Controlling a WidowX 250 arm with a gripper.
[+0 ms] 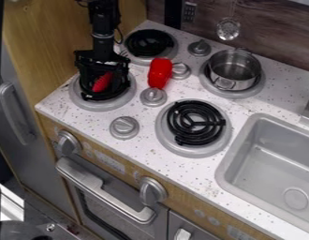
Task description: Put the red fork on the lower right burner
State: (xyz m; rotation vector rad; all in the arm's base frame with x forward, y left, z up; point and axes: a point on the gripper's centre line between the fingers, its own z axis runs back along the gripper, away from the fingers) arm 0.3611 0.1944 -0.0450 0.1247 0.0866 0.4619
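From here I can't make out whether the jaws of the gripper [106, 92] are apart or together; right beneath them, over the lower left burner [77, 97], is the red fork [102, 82]. I'd grip its handle squarely, lift clear of the knobs, then lower it gently onto the lower right burner [194, 123]. Its long axis slants, handle end toward the counter's front, tines seemingly toward the back.

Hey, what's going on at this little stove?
A robot arm's claw hangs over the lower left burner, right at a red fork; I can't tell whether it has a grip. The fork is meant for the lower right burner and isn't there yet. A metal pot sits on the upper right burner.
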